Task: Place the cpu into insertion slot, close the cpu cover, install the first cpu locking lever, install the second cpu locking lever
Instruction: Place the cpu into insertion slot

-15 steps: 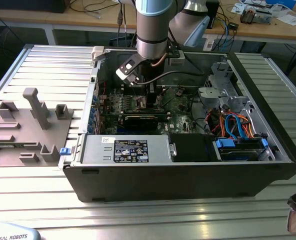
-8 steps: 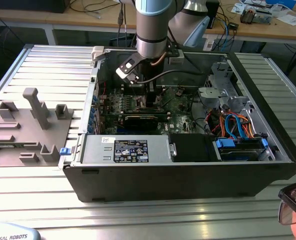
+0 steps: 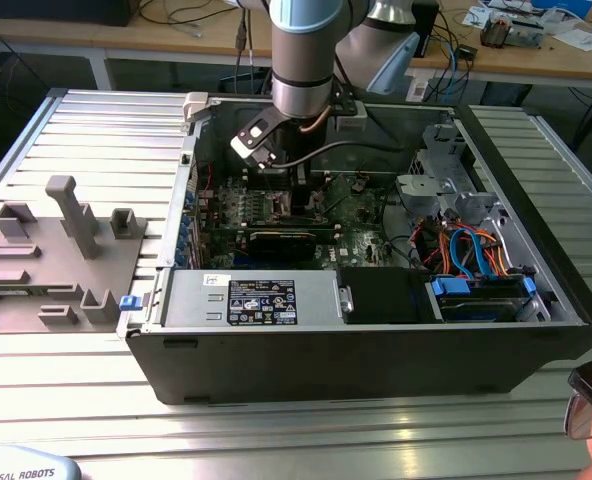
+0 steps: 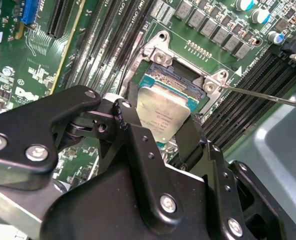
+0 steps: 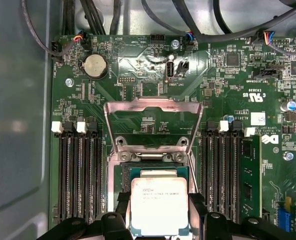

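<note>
The cpu [image 5: 159, 202] is a flat silver square held between my gripper's black fingers [image 5: 122, 206], just over the insertion slot [image 5: 158, 171]; the slot's dark field shows past the chip's teal rim. My gripper [image 5: 159, 212] is shut on the cpu [image 4: 163, 111]. The cpu cover [image 5: 153, 107] is swung open, a silver frame with a square window lying over the board beyond the slot. A thin locking lever [image 4: 268, 95] sticks out free from a corner of the insertion slot [image 4: 174, 79]. In the exterior view the arm [image 3: 301, 60] reaches down into the open computer case [image 3: 376, 340].
Black memory slots [image 5: 78, 175] flank the socket on both sides. Cables [image 5: 103, 15] run along the board's edge. Drive bays with blue and orange cables [image 3: 466, 250] fill the case at the exterior view's right. A grey fixture plate [image 3: 56, 250] lies at its left. Part of a person's glasses [image 3: 591, 400] shows at the lower right.
</note>
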Robot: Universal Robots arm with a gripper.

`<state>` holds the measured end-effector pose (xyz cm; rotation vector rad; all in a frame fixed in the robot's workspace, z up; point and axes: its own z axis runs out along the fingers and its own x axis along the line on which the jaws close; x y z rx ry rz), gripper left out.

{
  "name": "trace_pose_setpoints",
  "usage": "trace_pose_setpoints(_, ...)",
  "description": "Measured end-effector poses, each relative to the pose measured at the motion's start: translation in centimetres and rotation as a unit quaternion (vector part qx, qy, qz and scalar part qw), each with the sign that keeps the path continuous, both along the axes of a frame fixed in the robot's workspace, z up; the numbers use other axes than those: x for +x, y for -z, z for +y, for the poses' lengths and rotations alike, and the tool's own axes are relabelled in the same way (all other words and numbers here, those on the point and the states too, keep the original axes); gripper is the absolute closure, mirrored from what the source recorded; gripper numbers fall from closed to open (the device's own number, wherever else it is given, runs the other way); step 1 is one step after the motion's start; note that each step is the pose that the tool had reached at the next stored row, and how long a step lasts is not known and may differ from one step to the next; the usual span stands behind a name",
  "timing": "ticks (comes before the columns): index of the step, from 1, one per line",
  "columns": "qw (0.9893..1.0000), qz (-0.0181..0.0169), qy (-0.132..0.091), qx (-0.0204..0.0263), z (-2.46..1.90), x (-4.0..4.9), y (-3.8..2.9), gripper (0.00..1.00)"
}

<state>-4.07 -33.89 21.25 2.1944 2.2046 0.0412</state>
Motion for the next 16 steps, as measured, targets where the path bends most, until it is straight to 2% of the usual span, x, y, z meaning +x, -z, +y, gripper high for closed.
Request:
trace_pose_setpoints(8,1.0000,-0.0001,0.006,-0.0003,0.41,-0.03,0.47,0.46)
trace_pose_setpoints(16,0.9999,0.0000,0.013,-0.0006,0.44,-0.08,0.97,0.46)
